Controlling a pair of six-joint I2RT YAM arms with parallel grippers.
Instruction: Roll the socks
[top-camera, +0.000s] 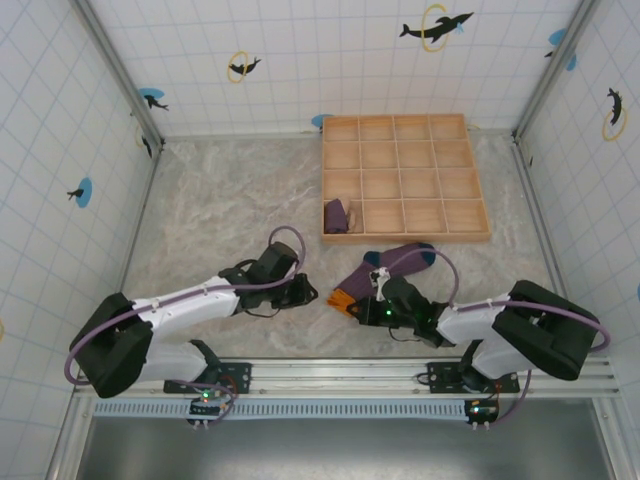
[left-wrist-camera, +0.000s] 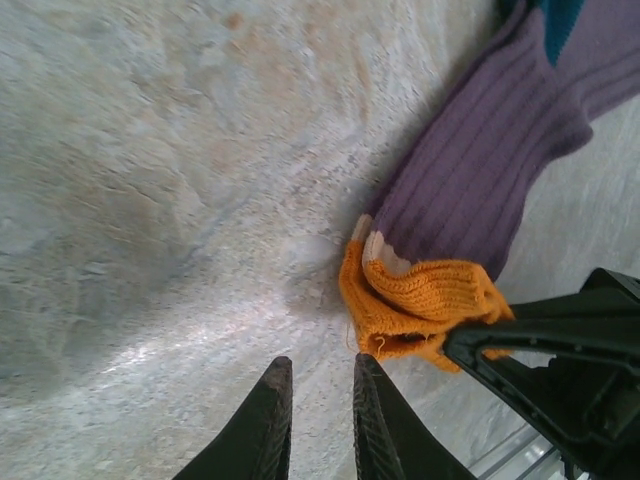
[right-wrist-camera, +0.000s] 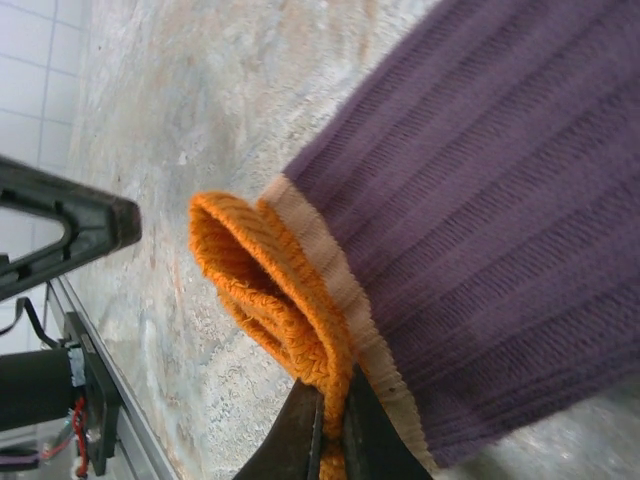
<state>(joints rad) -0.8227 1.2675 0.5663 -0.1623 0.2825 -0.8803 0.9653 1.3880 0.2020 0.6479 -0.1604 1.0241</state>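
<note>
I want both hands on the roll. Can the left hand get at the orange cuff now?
Probably yes. The left hand sits just short of the cuff, bare table between. The right hand pinches one edge, so only the near side is free, and the left fingers must open wider.

Enclosed on three sides by white tiled walls (top-camera: 300, 90) dotted with dolphin stickers (top-camera: 436, 27); floored with a mottled grey-beige worktop (top-camera: 230, 200); braced by metal corner posts (top-camera: 118, 68), edged in front by a metal rail (top-camera: 340, 372); evenly lit.
</note>
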